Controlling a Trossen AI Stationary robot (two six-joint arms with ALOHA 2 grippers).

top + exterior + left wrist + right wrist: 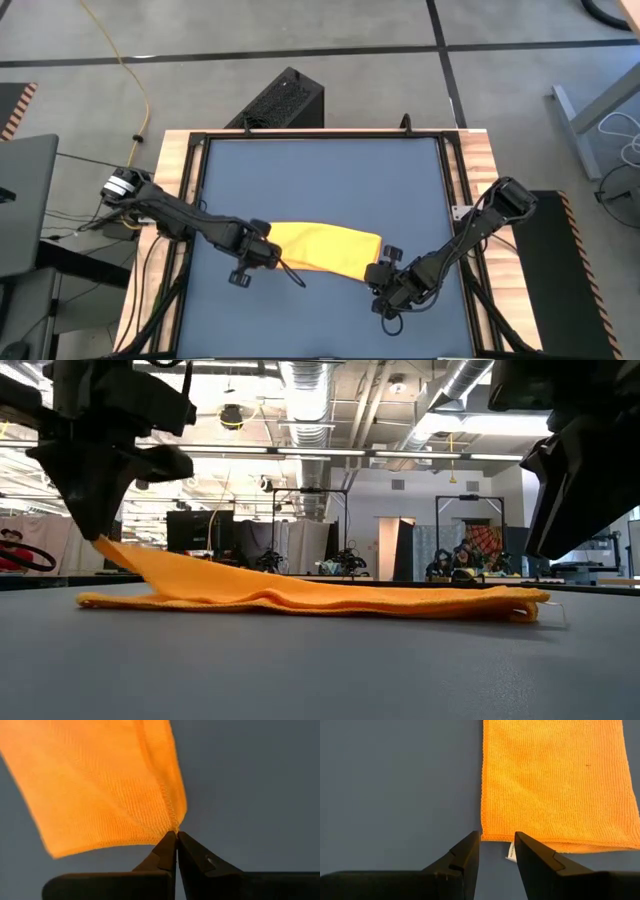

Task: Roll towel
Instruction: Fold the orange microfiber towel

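The yellow towel (322,248) lies as a long, flat strip across the dark blue table (320,180), nearer its front edge. Its left end is raised and the rest (330,597) rests on the tabletop. My left gripper (270,256) is shut on that left end, seen from the table's level as the left gripper (100,532) and in the wrist view as the left gripper (177,836). My right gripper (497,840) stands open just short of the towel's right edge (540,837), with the small white tag (510,853) between its fingertips. In the high view the right gripper (382,272) is at the strip's right end. My left gripper pinches the hemmed corner (173,824) at the towel's left end between the tips of its two fingers. The fingers come from above, pointing almost straight down. That corner is lifted off the table (112,548), and the cloth slopes down from it, slack, onto the tabletop.
A wooden frame (175,200) borders the blue tabletop. A black box (285,100) stands on the floor beyond the far edge. Bare tabletop stretches between the towel and the far edge, and a narrower strip (320,310) runs along the near side.
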